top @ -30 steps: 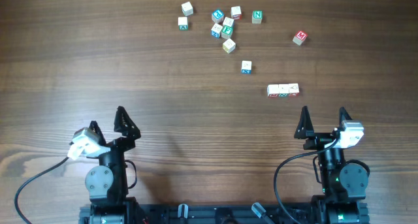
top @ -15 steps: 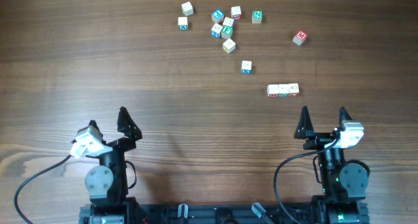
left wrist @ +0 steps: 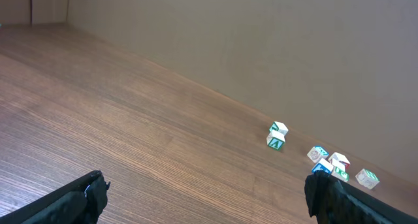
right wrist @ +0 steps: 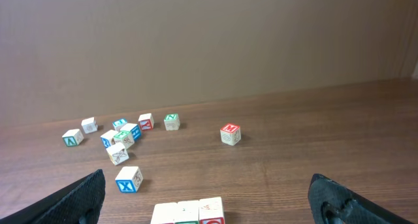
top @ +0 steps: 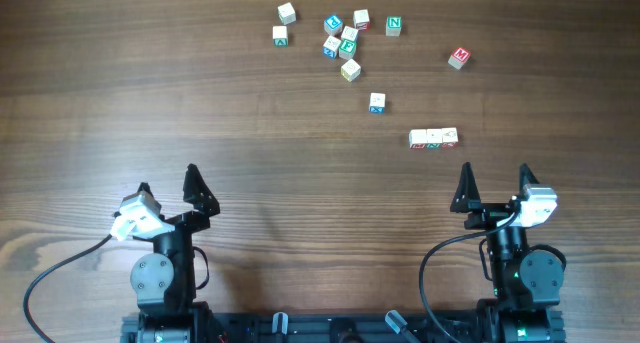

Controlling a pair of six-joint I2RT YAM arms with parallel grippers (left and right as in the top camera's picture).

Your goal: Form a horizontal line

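Note:
The horizontal line [top: 433,137] is a row of three pale letter cubes touching edge to edge, right of the table's middle. It also shows at the bottom of the right wrist view [right wrist: 187,212]. My right gripper [top: 493,182] is open and empty, near the front edge, just below and right of the row. My left gripper [top: 167,186] is open and empty at the front left, far from all the cubes. In its own view the left gripper's [left wrist: 202,194] fingers frame bare wood.
A blue X cube [top: 377,102] stands alone above the row. A red cube [top: 459,57] sits at the far right. A cluster of several cubes [top: 345,41] and two cubes [top: 283,25] lie at the back.
The left arm has turned slightly, its gripper shifting a little to the right. The right arm and the cubes have not moved.

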